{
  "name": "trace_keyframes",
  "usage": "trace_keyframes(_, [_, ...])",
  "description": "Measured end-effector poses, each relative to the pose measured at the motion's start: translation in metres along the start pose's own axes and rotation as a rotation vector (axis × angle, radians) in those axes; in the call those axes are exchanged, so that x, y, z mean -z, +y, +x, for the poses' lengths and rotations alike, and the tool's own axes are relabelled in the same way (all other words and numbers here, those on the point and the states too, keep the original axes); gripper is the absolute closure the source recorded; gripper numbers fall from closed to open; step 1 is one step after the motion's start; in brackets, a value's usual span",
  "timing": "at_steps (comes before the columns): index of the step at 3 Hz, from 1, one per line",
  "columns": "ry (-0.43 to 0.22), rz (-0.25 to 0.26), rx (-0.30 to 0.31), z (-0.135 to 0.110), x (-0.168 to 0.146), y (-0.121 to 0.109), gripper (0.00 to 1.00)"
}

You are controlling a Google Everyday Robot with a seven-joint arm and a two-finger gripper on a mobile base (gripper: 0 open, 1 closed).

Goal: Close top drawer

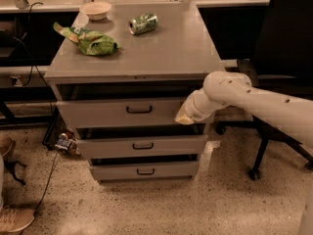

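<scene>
Matt grey metal top drawer (117, 112), smooth cream plastic pincer (185, 116) at its right end, glossy green metal can (143, 24), rough speckled floor (146, 204).

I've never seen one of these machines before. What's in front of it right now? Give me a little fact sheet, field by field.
drawer being shut: wide grey metal top drawer, its front slightly out, a dark gap above it
pincer: the white arm's pincer, at the right end of that drawer's front, seemingly touching it
below: middle grey drawer; bottom grey drawer
on the cabinet top: crumpled green bag; green can lying on its side; small pale bowl
right of the cabinet: black office chair
</scene>
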State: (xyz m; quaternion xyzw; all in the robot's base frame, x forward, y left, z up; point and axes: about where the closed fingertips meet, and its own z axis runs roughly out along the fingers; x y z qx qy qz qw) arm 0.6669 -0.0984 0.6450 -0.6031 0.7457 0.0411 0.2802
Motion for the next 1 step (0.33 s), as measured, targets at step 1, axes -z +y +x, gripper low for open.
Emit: trace_keyframes(1, [0.025,-0.038,-0.042,0.0256,0.0088,0.0283,1.0])
